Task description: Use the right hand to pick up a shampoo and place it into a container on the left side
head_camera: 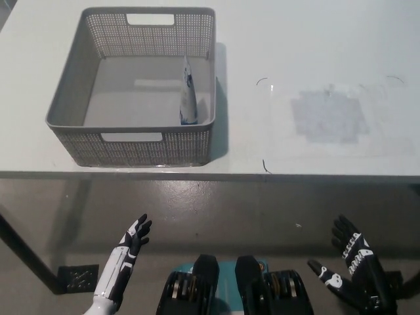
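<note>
Shampoo (187,95): a slim tube leaning against the basket's (141,147) right inner wall, well ahead and left of the right hand (354,275). Likely light, soft-sided, slick; grip mid-body. Right hand spread, empty, below the tabletop (315,59) edge. Left hand (131,239) spread, idle.

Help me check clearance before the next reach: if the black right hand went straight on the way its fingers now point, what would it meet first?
The right hand, open and below the table's front edge, points up-picture. Going straight on, it would probably meet the table edge first, though depth is unclear. The basket sits well off that line.
</note>
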You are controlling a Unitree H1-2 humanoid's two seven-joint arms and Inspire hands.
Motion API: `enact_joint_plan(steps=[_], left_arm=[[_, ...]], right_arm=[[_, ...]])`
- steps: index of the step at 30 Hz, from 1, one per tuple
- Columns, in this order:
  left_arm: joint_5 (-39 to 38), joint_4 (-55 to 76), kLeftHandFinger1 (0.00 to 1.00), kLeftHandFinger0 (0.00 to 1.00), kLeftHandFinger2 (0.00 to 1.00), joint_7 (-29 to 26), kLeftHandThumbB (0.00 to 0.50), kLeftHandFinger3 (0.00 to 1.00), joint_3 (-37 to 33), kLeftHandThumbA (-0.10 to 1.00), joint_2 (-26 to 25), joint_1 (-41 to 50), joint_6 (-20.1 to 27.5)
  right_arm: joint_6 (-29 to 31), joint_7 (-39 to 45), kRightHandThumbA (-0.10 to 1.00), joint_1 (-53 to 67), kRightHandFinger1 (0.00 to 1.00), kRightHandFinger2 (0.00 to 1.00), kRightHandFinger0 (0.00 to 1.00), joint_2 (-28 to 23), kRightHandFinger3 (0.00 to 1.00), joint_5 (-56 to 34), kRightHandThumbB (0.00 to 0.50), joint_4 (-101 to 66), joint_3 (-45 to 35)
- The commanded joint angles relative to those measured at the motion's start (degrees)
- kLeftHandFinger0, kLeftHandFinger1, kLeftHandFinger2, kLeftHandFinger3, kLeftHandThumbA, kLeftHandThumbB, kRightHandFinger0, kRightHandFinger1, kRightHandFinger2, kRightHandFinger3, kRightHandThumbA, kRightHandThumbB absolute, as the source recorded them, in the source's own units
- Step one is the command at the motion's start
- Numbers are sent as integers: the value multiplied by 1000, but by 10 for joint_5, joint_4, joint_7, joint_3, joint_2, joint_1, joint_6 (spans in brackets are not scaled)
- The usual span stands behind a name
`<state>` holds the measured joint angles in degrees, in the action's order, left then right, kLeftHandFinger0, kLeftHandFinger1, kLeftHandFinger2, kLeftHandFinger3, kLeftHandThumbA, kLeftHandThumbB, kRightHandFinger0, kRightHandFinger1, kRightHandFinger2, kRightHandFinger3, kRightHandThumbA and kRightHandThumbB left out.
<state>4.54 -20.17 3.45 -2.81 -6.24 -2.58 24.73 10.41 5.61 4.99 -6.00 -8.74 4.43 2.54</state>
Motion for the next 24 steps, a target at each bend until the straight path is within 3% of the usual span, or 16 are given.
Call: enact_joint_plan(steps=[1, 13, 14, 16, 17, 21, 23, 24], left_arm=[[-6, 0, 1000, 1000, 1000, 0, 260, 1000, 2, 1000, -4, -5, 22], [-6, 2, 1000, 1000, 1000, -3, 241, 1000, 2, 1000, -1, 0, 22], [-5, 1, 1000, 1000, 1000, -2, 249, 1000, 2, 1000, -2, 0, 22], [-6, 2, 1000, 1000, 1000, 0, 236, 1000, 1, 1000, -2, 1, 22], [-3, 2, 1000, 1000, 1000, -1, 231, 1000, 0, 1000, -3, 2, 22], [0, 1, 1000, 1000, 1000, -3, 248, 1000, 1, 1000, -3, 2, 22], [5, 1, 1000, 1000, 1000, -7, 251, 1000, 0, 1000, -3, 2, 22], [3, 1, 1000, 1000, 1000, -7, 246, 1000, 0, 1000, -2, 2, 22]], right_arm=[[8, 24, 917, 0, 1000, 1000, 1000, 3, 1000, -20, 267, -2, 0], [-4, 24, 915, -8, 1000, 1000, 1000, -2, 1000, -6, 283, 9, 0], [-1, 18, 922, -9, 1000, 1000, 1000, -3, 1000, 6, 308, 10, 1], [12, 6, 900, -9, 1000, 1000, 1000, -5, 1000, 33, 311, 14, 1], [16, -3, 866, -8, 1000, 1000, 1000, -5, 1000, 49, 338, 12, 1], [25, -10, 764, -7, 1000, 1000, 1000, -7, 1000, 75, 352, 8, 1], [25, -12, 666, -7, 1000, 1000, 1000, -6, 1000, 80, 340, 7, 0], [27, -12, 554, -7, 1000, 1000, 1000, -5, 1000, 79, 341, 5, -2]])
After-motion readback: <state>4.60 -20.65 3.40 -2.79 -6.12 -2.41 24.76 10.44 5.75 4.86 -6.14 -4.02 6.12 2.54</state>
